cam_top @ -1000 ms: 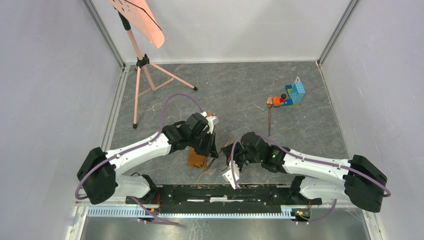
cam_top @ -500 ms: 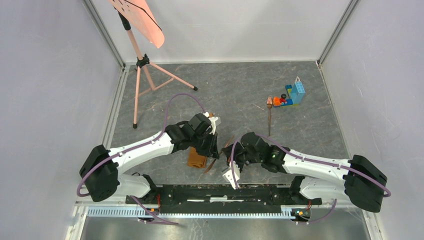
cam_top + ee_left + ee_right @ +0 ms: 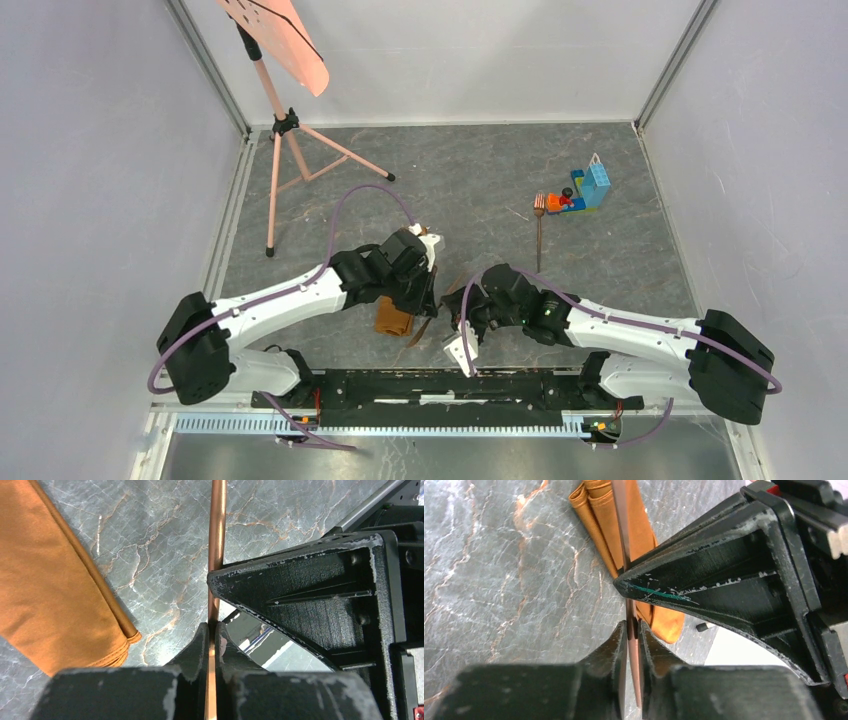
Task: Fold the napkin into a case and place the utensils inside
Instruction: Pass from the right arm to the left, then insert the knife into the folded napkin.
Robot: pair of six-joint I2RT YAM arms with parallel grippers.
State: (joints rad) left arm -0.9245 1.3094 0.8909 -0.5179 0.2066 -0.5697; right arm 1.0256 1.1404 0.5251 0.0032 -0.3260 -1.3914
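The left hand (image 3: 212, 637) and the right hand (image 3: 633, 637) are both closed on 1 thin knife-like stick (image 3: 216, 540), almost tip to tip. The folded napkin (image 3: 393, 318) lies just beside them, nearer the left arm, on the grey marble desk (image 3: 480, 170). The fork (image 3: 539, 235) lies well apart, near the toy bricks (image 3: 585, 190).

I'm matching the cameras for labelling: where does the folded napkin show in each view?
Top external: napkin low centre.
Left wrist: napkin along the left side.
Right wrist: napkin top centre.
Shared landmark: the slim knife right beside it.
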